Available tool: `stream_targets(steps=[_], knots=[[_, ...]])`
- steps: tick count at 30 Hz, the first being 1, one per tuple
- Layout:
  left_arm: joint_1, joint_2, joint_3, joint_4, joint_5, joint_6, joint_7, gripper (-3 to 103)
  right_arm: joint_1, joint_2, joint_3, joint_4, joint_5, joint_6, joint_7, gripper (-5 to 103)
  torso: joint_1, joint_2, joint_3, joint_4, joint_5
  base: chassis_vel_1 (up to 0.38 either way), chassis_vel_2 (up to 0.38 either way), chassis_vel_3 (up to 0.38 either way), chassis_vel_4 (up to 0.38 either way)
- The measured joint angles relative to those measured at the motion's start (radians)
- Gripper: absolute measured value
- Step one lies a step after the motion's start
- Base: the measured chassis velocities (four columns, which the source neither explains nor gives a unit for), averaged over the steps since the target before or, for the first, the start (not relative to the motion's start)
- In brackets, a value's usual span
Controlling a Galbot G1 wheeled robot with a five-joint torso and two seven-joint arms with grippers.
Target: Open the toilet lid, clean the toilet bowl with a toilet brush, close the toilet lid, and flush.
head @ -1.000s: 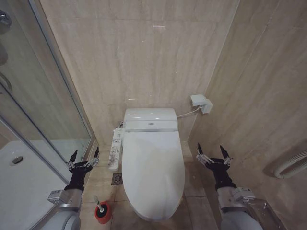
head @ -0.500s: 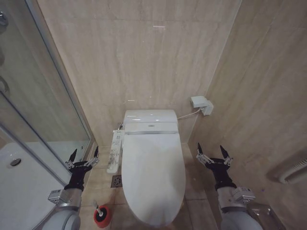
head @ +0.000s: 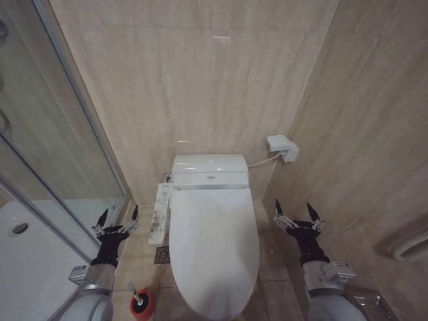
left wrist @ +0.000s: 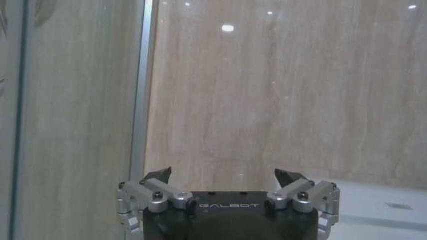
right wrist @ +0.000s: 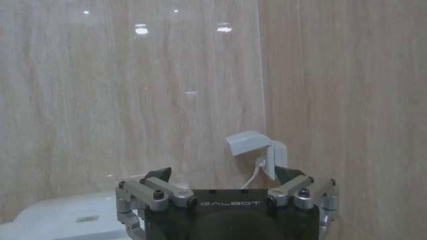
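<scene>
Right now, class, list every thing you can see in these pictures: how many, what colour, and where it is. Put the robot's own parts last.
toilet lid: one, glossy white, shut down over the toilet, centre of the head view.
toilet tank unit: one, white, against the back wall behind the lid.
control panel: one, white with buttons, along the toilet's left side.
toilet brush: one, white handle, standing in its holder on the floor left of the toilet.
red holder cup: one, red, on the floor by the left arm.
floor drain: one, dark, in the floor left of the toilet.
wall socket box: one, white, on the right wall, cable running to the toilet.
shower screen: one, glass, far left.
left gripper: one, black and silver, open, left of the toilet.
right gripper: one, black and silver, open, right of the toilet.
</scene>
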Motion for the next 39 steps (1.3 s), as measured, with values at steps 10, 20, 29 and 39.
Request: stream_targets(steps=[10, 20, 29, 39], knots=[[0.000, -0.002, 0.002, -0.003, 0.000, -0.001, 0.002, 100, 0.000, 0.000, 0.000, 0.000, 0.000, 0.000, 0.000, 100, 0.001, 0.000, 0.000, 0.0001, -0.0001, -0.054, 0.074, 0.067, -0.059], [-0.001, -0.004, 0.003, -0.003, 0.004, -0.002, 0.008, 100, 0.000, 0.000, 0.000, 0.000, 0.000, 0.000, 0.000, 100, 0.000, 0.000, 0.000, 0.0000, 0.0000, -0.024, 0.004, 0.016, -0.011], [-0.012, -0.002, 0.003, 0.005, 0.003, -0.002, 0.009, 100, 0.000, 0.000, 0.000, 0.000, 0.000, 0.000, 0.000, 100, 0.001, 0.000, 0.000, -0.0001, -0.0001, -0.061, 0.055, 0.070, -0.051], [-0.102, 0.065, 0.000, 0.071, -0.026, 0.015, -0.002, 100, 0.000, 0.000, 0.000, 0.000, 0.000, 0.000, 0.000, 100, 0.000, 0.000, 0.000, 0.0002, 0.0000, 0.000, 0.000, 0.000, 0.000]])
